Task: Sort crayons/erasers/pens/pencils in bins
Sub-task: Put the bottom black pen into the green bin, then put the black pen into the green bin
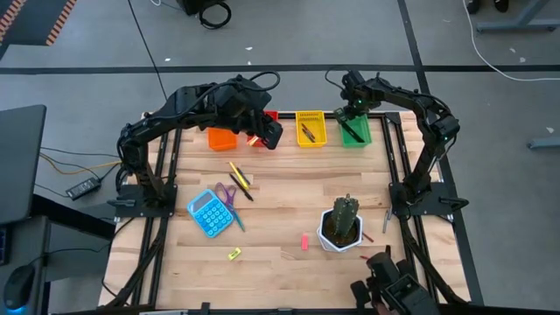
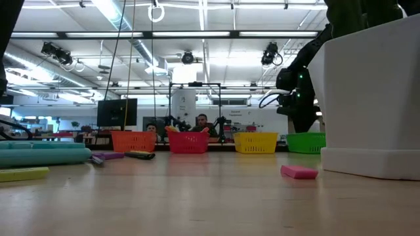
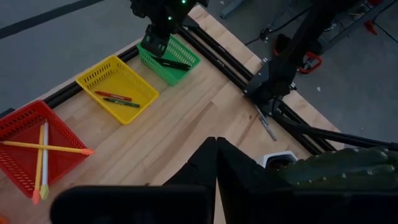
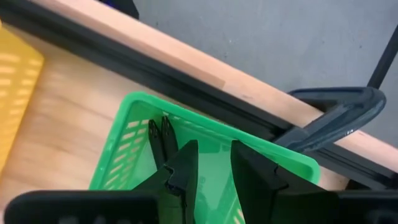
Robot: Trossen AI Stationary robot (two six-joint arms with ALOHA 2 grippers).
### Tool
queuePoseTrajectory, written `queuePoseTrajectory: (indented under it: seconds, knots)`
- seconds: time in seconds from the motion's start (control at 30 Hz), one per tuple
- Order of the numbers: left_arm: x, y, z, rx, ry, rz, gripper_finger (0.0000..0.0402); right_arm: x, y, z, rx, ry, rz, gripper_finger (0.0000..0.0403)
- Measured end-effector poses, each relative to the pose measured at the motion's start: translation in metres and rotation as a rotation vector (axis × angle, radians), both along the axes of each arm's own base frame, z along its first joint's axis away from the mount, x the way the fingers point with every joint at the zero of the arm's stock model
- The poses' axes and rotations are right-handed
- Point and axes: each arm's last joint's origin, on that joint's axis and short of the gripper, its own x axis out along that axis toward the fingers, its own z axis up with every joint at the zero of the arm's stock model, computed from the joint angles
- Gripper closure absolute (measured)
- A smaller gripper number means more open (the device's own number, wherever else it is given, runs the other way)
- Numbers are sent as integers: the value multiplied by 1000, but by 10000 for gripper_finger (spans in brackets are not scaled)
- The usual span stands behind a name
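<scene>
Four bins line the far edge: orange (image 1: 222, 138), red (image 3: 28, 149) with long pencils (image 3: 43, 148), yellow (image 1: 311, 128) with crayons (image 3: 115, 98), green (image 1: 354, 131). My right gripper (image 4: 214, 165) hangs open just over the green bin (image 4: 186, 124), nothing between its fingers; dark pens (image 4: 158, 140) lie inside. My left gripper (image 3: 216, 163) is shut and empty, raised near the red bin (image 1: 273, 136). On the table lie a yellow pencil and dark pens (image 1: 239, 179), a pink eraser (image 1: 304, 241) and a yellow-green eraser (image 1: 234, 255).
A blue calculator (image 1: 208, 213) and purple-handled scissors (image 1: 226, 194) lie at the left. A white cactus pot (image 1: 341, 227) stands at the near right. Black frame rails (image 1: 389, 157) run along the table's sides.
</scene>
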Motion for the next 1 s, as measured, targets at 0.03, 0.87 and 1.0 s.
queuePoseTrajectory:
  seconds: [0.03,0.87,1.0]
  knots:
    - [0,0,0,-2,3,-1,382,0,-1,0,-5,-5,-8,301]
    - [-1,-2,-1,-16,17,-22,384,10,4,29,58,43,81,301]
    - [-1,-2,-1,-15,16,-20,391,11,2,60,72,49,100,301]
